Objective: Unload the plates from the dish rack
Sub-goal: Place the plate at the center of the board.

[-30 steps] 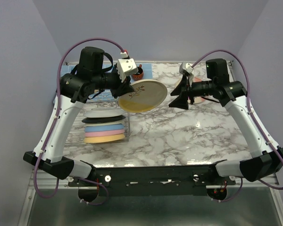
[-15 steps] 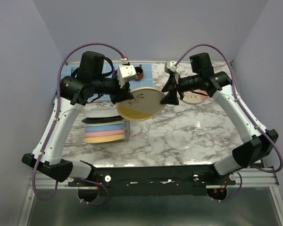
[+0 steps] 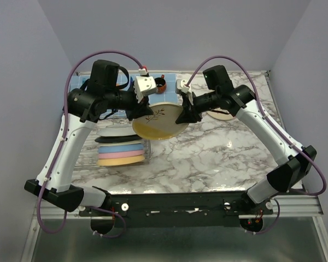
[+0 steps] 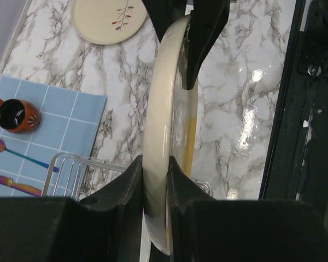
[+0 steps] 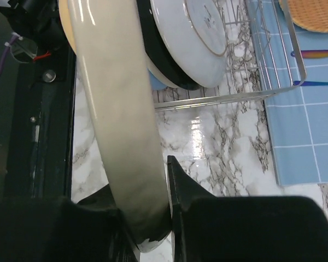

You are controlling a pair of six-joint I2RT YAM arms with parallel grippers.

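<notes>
A cream-and-yellow plate with a twig motif (image 3: 159, 121) hangs tilted above the table, right of the dish rack (image 3: 148, 148). My left gripper (image 3: 144, 109) is shut on its left rim; in the left wrist view the rim (image 4: 163, 125) is pinched between my fingers (image 4: 130, 177). My right gripper (image 3: 185, 113) is shut on the opposite rim (image 5: 120, 136), a finger (image 5: 180, 188) pressed against it. Several plates (image 3: 120, 150) stand in the rack (image 5: 273, 71), seen edge-on as blue, pink, yellow and black-rimmed.
A second twig plate (image 4: 106, 19) lies flat on the marble at back right, partly under my right arm (image 3: 221, 113). A blue checked placemat (image 3: 170, 82) at the back carries a small dark red cup (image 3: 160, 83), spoons (image 4: 11, 153) and an orange woven disc (image 5: 311, 11).
My right arm swung left to the held plate and its jaws closed on the right rim. The left arm lowered the plate slightly and kept its grip.
</notes>
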